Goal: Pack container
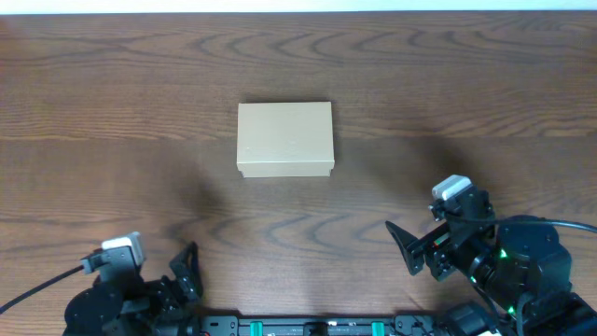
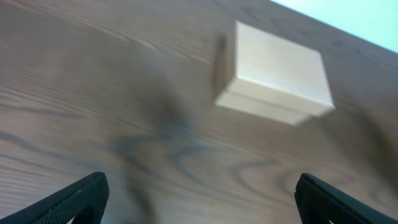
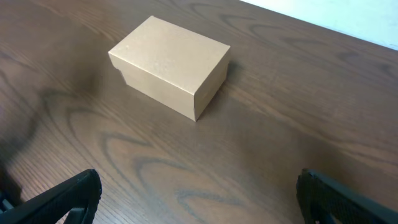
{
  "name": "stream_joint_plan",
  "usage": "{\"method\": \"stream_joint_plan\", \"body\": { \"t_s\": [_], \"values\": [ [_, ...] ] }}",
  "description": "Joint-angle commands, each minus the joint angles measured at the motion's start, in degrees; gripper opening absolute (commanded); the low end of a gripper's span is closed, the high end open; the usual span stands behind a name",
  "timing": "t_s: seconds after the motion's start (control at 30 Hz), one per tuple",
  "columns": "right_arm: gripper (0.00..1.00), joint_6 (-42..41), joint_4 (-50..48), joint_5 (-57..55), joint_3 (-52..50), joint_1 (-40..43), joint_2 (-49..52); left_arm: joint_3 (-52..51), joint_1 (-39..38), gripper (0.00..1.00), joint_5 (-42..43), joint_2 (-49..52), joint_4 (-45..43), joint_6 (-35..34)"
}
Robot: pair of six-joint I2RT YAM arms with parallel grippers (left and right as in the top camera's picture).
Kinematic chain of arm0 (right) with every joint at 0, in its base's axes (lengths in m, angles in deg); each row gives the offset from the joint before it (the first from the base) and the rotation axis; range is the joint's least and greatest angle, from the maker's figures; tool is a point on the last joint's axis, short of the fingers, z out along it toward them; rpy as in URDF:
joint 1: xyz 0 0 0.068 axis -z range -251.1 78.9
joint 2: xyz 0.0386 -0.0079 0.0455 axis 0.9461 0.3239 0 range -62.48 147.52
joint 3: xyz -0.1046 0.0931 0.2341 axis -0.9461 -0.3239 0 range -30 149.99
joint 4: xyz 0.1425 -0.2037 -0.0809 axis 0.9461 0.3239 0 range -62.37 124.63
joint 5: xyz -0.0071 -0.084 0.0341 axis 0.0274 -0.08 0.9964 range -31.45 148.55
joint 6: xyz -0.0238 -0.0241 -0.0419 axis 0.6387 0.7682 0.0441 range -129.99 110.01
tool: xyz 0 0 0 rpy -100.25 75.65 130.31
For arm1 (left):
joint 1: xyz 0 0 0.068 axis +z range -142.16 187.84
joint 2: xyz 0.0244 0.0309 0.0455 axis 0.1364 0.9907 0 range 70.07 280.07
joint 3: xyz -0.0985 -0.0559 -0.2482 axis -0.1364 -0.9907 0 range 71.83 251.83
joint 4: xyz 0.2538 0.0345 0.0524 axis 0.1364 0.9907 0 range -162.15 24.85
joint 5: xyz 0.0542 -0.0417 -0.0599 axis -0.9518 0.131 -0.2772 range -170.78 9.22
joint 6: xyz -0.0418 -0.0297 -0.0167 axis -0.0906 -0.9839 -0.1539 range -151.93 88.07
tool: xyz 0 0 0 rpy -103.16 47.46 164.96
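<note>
The container [image 1: 284, 139] is a small tan cardboard box with its lid shut, standing on the wooden table near the middle. It also shows in the left wrist view [image 2: 273, 74] and in the right wrist view [image 3: 169, 64]. My left gripper [image 1: 187, 271] is open and empty at the front left, well short of the box; its fingers frame bare table in the left wrist view [image 2: 199, 199]. My right gripper [image 1: 410, 247] is open and empty at the front right, also apart from the box, over bare table in the right wrist view [image 3: 199, 196]. No pens or tape rolls are in view.
The dark wood-grain table [image 1: 112, 112] spreads all round the box. Its far edge runs along the top of the overhead view. A black rail with green marks [image 1: 308, 327] lies along the front edge between the arm bases.
</note>
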Motion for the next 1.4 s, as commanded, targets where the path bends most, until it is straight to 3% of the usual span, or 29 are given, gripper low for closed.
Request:
{"method": "stream_joint_plan", "body": {
  "t_s": [0.0, 0.3, 0.53, 0.83, 1.37],
  "values": [
    [0.99, 0.31, 0.04, 0.07, -0.2, 0.37, -0.02, -1.18, 0.09, 0.96, -8.35, -0.42, -1.36, -0.13],
    [0.99, 0.28, 0.04, 0.07, -0.2, 0.37, -0.02, -10.21, 0.13, 0.95, -6.64, -0.44, -13.84, 13.77],
    [0.99, 0.28, 0.04, 0.07, -0.2, 0.37, -0.02, -16.2, 1.36, 0.95, -2.21, -2.4, -16.79, 23.26],
    [0.99, 0.28, 0.04, 0.07, -0.2, 0.37, -0.02, -22.67, 2.91, 0.95, -1.84, -8.83, -17.77, 24.72],
    [0.99, 0.28, 0.04, 0.07, -0.2, 0.37, -0.02, -36.83, 4.42, 0.96, 1.64, -14.32, -27.63, 24.74]
  ]
}}
